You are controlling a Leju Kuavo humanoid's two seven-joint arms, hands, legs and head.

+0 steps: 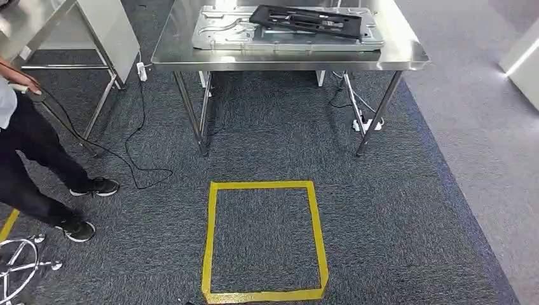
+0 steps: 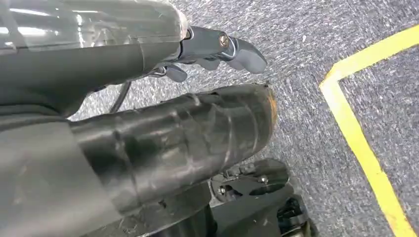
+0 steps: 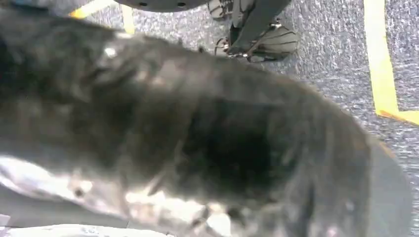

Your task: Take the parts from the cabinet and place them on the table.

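A black plastic part (image 1: 306, 21) is seen lying on top of a flat silver metal panel (image 1: 216, 35), both resting on the stainless steel table (image 1: 191, 54) beyond a square of yellow tape (image 1: 210, 235) on the grey carpet (image 1: 407, 216). The left hand (image 2: 217, 49) is seen hanging over the carpet with its fingers curled in and nothing held. Whether the right hand is spread or closed cannot be told from the blurred right wrist view; a person (image 1: 25, 152) in dark trousers is seen standing at the left.

The polished stainless-steel table (image 1: 191, 57) gleams, bearing a pale stamped sheet-metal panel (image 1: 210, 35) under a matt black plastic frame part (image 1: 305, 20). The dark grey carpet floor (image 1: 381, 210) looks rough, marked with glossy yellow tape (image 1: 210, 241).
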